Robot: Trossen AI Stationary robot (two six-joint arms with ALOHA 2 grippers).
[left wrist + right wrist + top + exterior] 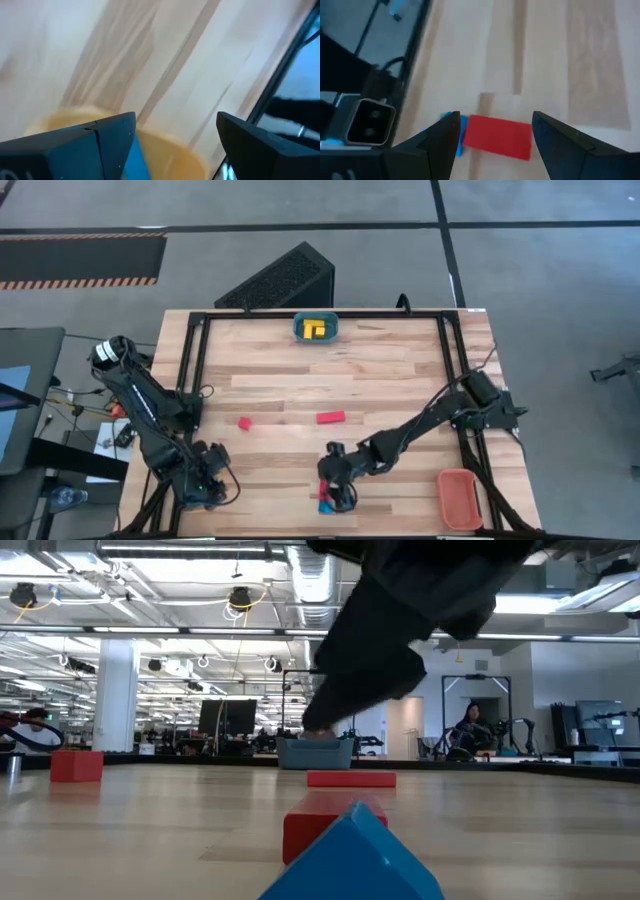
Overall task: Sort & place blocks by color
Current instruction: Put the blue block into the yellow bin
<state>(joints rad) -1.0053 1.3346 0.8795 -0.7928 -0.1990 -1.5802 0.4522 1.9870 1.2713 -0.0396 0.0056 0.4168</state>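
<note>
The sorting looked partly done, as far as could be judged. Seen from above, a teal tray (316, 328) sat at the twelve o'clock edge of the wooden tabletop (400, 380) and held yellow blocks (316, 330), although their colour did not match the tray's. An orange-red tray (459, 498) at about four o'clock appeared empty. Near the tabletop's middle, a small red cube (244, 423) lay toward nine o'clock and a red bar (331, 417) lay just beside the centre, well apart from each other and from any tray, so both seemed still to be sorted. At six o'clock a red block (499, 137) and a blue block (458, 134) lay touching or nearly so, directly beneath the right claw (336, 492), whose fingers stood wide apart on either side of the red block without gripping it. The left claw (205, 485) was at about seven o'clock, over the tabletop near its corner; its fingers stood wide, and its wrist camera showed a blurred yellow rounded shape (165, 155), possibly a yellow tray, with a sliver of blue (134, 160) beside one finger. Whether that blue piece rested in the tray could not be told. The blocks were small, solid-coloured and matte, with flat faces and crisp edges, some cube-like, others short bars.
</note>
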